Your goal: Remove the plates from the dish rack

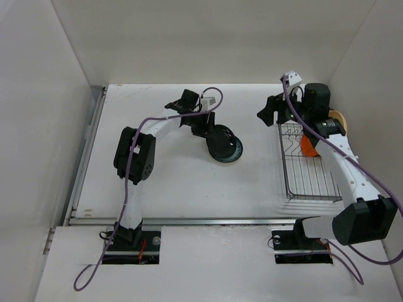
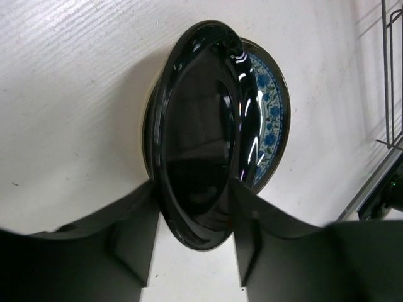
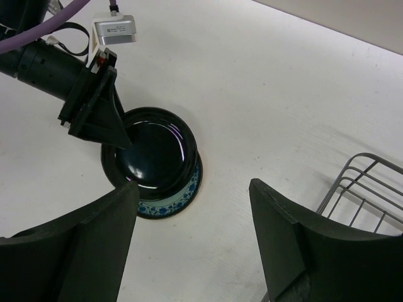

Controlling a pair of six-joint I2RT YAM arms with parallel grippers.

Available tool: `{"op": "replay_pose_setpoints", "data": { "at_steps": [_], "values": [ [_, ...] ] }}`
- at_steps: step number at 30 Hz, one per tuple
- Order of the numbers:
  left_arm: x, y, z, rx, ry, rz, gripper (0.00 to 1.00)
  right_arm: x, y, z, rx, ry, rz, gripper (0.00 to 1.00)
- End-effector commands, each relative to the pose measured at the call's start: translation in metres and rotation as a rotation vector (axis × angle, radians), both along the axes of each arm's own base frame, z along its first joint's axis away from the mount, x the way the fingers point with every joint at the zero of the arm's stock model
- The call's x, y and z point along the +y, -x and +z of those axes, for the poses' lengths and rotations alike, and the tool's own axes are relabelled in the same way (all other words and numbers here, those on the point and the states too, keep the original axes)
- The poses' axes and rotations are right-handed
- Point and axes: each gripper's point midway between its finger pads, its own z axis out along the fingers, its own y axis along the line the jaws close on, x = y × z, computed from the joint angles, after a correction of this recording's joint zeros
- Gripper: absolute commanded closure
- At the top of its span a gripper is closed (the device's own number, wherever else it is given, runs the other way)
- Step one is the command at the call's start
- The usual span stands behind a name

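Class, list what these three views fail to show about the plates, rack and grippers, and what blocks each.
How many plates the rack holds: top view, the right arm covers its right side.
Most of the rack: wrist views, cut by the frame edge.
Whether the left gripper touches the black plate: left wrist view, the rim fills the gap.
Bottom plate: left wrist view, covered but for a pale sliver.

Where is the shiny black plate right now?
In the top view, the black plate sits mid-table, stacked on the blue-patterned plate, to the left of the dish rack.
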Motion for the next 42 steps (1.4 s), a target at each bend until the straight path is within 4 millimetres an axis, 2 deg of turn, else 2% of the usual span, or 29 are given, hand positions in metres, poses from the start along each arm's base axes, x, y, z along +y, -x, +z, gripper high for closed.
{"op": "replay_pose_setpoints", "data": {
  "at_steps": [1,3,4,6,8,9,10,13,14,15,16,17,19,22,23,25,26,28,30,31,33,35,36,37,42],
  "values": [
    [-0.006,-0.01,0.024,-0.048,0.034,0.0,0.55,0.0,0.001,0.022,-0.067,-0.024,0.008,0.24],
    [-0.004,-0.01,0.027,-0.053,0.024,0.008,0.54,-0.003,0.0,0.022,-0.067,-0.024,-0.001,0.24],
    [-0.003,-0.012,0.026,-0.058,0.013,0.017,0.48,-0.003,0.0,0.022,-0.067,-0.024,-0.001,0.24],
    [-0.001,-0.011,0.028,-0.061,0.006,0.023,0.45,-0.008,-0.002,0.019,-0.059,-0.012,-0.031,0.24],
    [0.003,-0.015,0.026,-0.073,-0.017,0.042,0.44,-0.023,-0.006,0.016,-0.043,0.026,-0.12,0.24],
    [0.004,-0.016,0.032,-0.083,-0.021,0.049,0.43,-0.031,-0.008,0.013,-0.038,0.053,-0.16,0.24],
    [0.008,-0.017,0.028,-0.083,-0.048,0.065,0.43,-0.051,-0.015,0.02,-0.058,0.094,-0.271,0.24],
    [0.009,-0.017,0.032,-0.097,-0.076,0.078,0.4,-0.085,-0.019,0.02,-0.071,0.206,-0.425,0.24],
    [0.013,-0.021,0.033,-0.11,-0.1,0.098,0.4,-0.106,-0.02,0.021,-0.078,0.265,-0.527,0.24],
    [0.016,-0.023,0.032,-0.117,-0.113,0.109,0.4,-0.117,-0.018,0.02,-0.076,0.311,-0.569,0.23],
    [0.015,-0.02,0.032,-0.115,-0.134,0.11,0.39,-0.129,-0.015,0.011,-0.06,0.363,-0.615,0.23],
    [0.02,-0.024,0.03,-0.128,-0.161,0.132,0.39,-0.151,-0.01,0.008,-0.055,0.451,-0.704,0.23],
    [0.023,-0.02,0.038,-0.137,-0.185,0.152,0.39,-0.171,-0.006,0.002,-0.048,0.523,-0.785,0.21],
    [0.033,-0.027,0.055,-0.187,-0.214,0.208,0.34,-0.185,0.001,-0.016,0.003,0.593,-0.82,0.21],
    [0.035,-0.027,0.07,-0.218,-0.206,0.221,0.32,-0.186,0.001,-0.031,0.038,0.618,-0.818,0.21],
    [0.039,-0.025,0.082,-0.242,-0.202,0.232,0.31,-0.197,0.004,-0.04,0.069,0.664,-0.854,0.21],
    [0.039,-0.025,0.099,-0.277,-0.178,0.238,0.3,-0.199,0.004,-0.043,0.078,0.677,-0.865,0.21],
    [0.04,-0.022,0.105,-0.282,-0.167,0.247,0.3,-0.207,0.002,-0.054,0.112,0.706,-0.887,0.26],
    [0.041,-0.02,0.118,-0.304,-0.152,0.251,0.25,-0.215,0.002,-0.068,0.153,0.726,-0.894,0.29],
    [0.042,-0.018,0.114,-0.296,-0.157,0.249,0.25,-0.217,0.003,-0.067,0.153,0.73,-0.902,0.34],
    [0.044,-0.016,0.128,-0.317,-0.143,0.266,0.22,-0.225,0.004,-0.072,0.174,0.742,-0.923,0.36],
    [0.045,-0.015,0.132,-0.325,-0.138,0.267,0.22,-0.231,0.006,-0.084,0.209,0.765,-0.93,0.37],
    [0.045,-0.015,0.132,-0.325,-0.138,0.267,0.22,-0.233,0.005,-0.082,0.199,0.773,-0.939,0.37],
    [0.045,-0.014,0.137,-0.333,-0.132,0.269,0.22,-0.237,0.007,-0.09,0.224,0.79,-0.946,0.37],
    [0.046,-0.014,0.141,-0.341,-0.127,0.27,0.21,-0.245,0.005,-0.103,0.258,0.803,-0.954,0.4]
  ]
}}
